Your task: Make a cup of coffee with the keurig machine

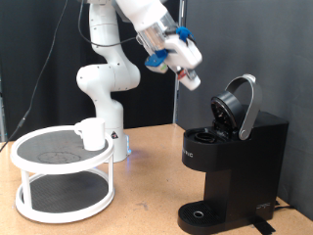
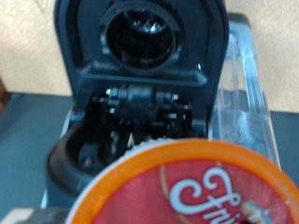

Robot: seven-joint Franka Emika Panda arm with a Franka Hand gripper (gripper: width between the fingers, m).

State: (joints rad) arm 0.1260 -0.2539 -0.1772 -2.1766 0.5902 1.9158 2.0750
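The keurig machine stands at the exterior view's right with its rounded lid swung open. My gripper hangs in the air above and to the left of the open lid, tilted down towards it. In the wrist view a small pod with an orange-red top fills the foreground, held at my fingers just above the machine's open pod chamber. The open lid's round inside shows beyond it. The cup, a white mug, stands on a white round rack at the exterior view's left, far from the gripper.
The white two-tier round rack takes up the exterior view's lower left. The arm's white base stands behind it. The machine's round drip tray has nothing on it. A clear water tank sits on the machine's side.
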